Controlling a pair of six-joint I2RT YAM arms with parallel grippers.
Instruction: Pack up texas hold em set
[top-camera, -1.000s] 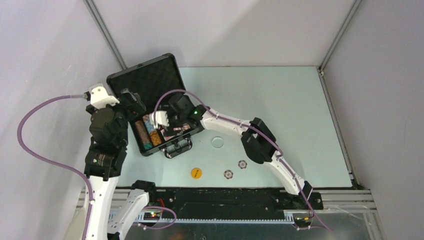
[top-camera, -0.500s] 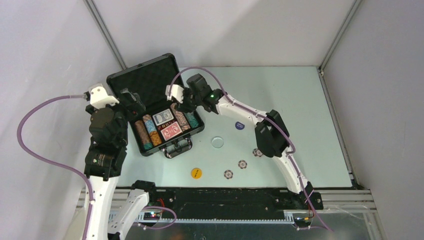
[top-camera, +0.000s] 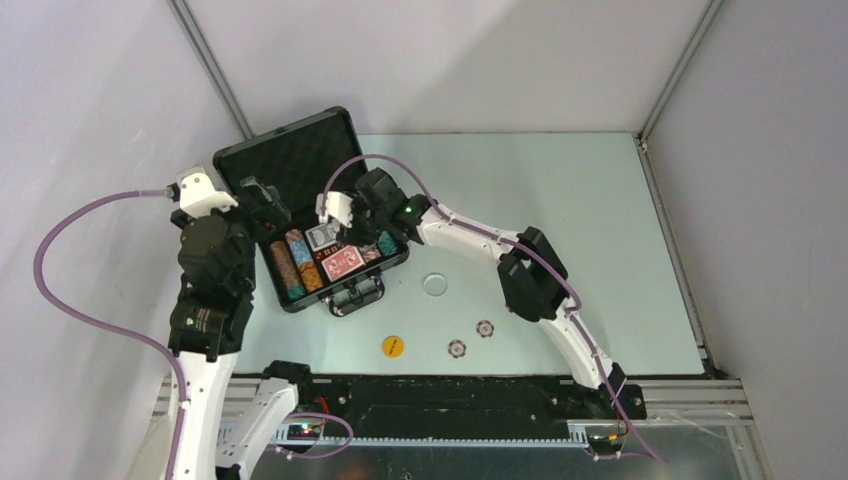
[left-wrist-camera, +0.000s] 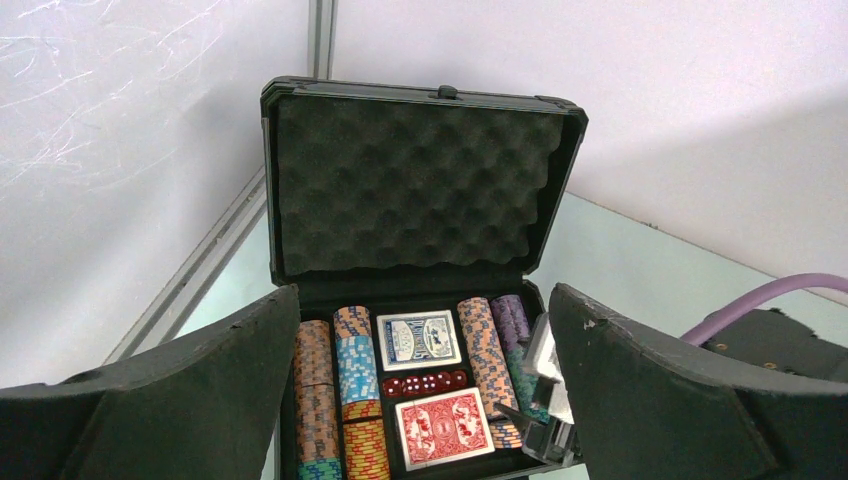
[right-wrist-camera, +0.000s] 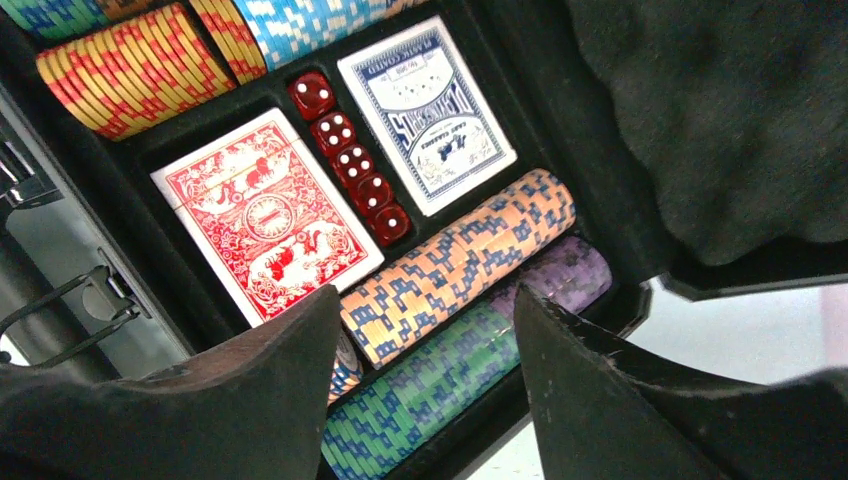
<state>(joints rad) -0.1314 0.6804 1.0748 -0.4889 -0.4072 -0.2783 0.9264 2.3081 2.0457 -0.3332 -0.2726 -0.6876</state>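
The briefcase (top-camera: 290, 160) lies open toward the desk's (top-camera: 600, 220) far left corner, lid upright. The right gripper (right-wrist-camera: 425, 300), part open with nothing visibly pinched, hangs over the orange chip row (right-wrist-camera: 460, 255); a careless dip could jostle seated chips or shove the case. The left gripper (left-wrist-camera: 422, 300) gapes wide, empty. A clear disc (top-camera: 435, 284), yellow disc (top-camera: 393, 346) and loose chips (top-camera: 485, 328) toward the near edge risk being shut out.

Case lid (left-wrist-camera: 420, 180): matt blk eggcrate foam.
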